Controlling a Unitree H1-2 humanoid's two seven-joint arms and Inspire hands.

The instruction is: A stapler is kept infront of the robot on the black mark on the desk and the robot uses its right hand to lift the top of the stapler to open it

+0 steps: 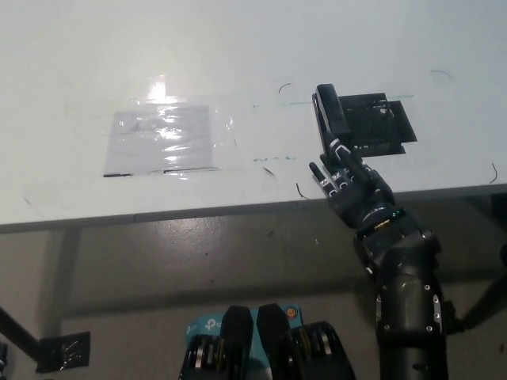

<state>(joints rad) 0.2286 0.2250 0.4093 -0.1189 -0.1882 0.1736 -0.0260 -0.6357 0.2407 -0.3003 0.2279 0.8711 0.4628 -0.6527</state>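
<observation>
Right hand point(346, 180) covers stapler's point(332, 117) near end by desk point(238, 47) edge.

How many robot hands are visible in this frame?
1. Only the black right hand shows, reaching over the desk's near edge, at the near end of the stapler on the black mark. The left hand is out of view.

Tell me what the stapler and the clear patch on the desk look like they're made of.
Stapler: black, dull, probably plastic over metal; too small to confirm.
Clear patch: likely plastic film or tape, glossy and wrinkled, catching glare.
Desk: smooth white, faintly reflective, perhaps laminate.
</observation>
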